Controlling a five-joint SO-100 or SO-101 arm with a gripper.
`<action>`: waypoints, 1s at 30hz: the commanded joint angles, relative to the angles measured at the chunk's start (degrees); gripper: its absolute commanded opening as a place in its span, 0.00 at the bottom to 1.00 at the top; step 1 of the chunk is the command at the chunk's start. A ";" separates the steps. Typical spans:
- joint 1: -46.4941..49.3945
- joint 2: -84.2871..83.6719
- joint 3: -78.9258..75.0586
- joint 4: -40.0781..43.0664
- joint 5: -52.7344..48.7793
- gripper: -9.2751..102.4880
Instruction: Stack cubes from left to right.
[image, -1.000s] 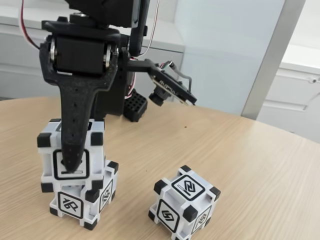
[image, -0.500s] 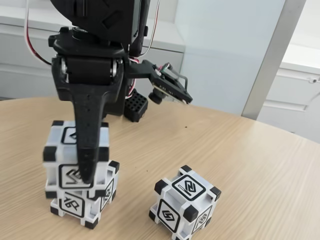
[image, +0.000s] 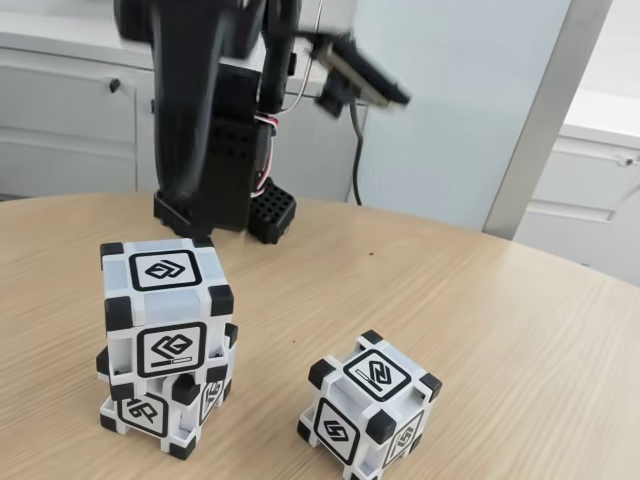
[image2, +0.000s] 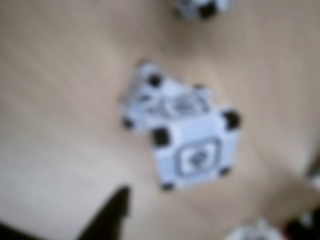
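Two white cubes with black corners stand stacked at the left of the fixed view. The upper cube (image: 165, 315) rests a little askew on the lower cube (image: 158, 410). A third cube (image: 368, 405) sits alone on the table to their right. My gripper (image: 182, 185) hangs above and behind the stack, blurred, touching no cube, its jaws apart. The blurred wrist view looks down on the upper cube (image2: 192, 152), with the lower cube (image2: 150, 97) peeking out beside it. The lone cube (image2: 202, 6) shows at its top edge, and one dark fingertip (image2: 112, 210) at the bottom left.
The arm's black base (image: 245, 200) stands behind the stack on the round wooden table (image: 500, 330), whose edge curves along the right. White cabinets (image: 70, 110) and a grey post (image: 545, 110) lie beyond. Bare wood separates the stack from the lone cube.
The gripper has let go of the upper cube and risen well above the stack. The upper cube stays on the lower one.
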 joint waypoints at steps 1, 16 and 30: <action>-0.97 2.02 -4.75 -0.62 1.67 0.51; -31.11 0.53 -7.82 -1.41 5.63 0.49; -22.68 -24.70 -8.96 -5.01 -9.84 0.48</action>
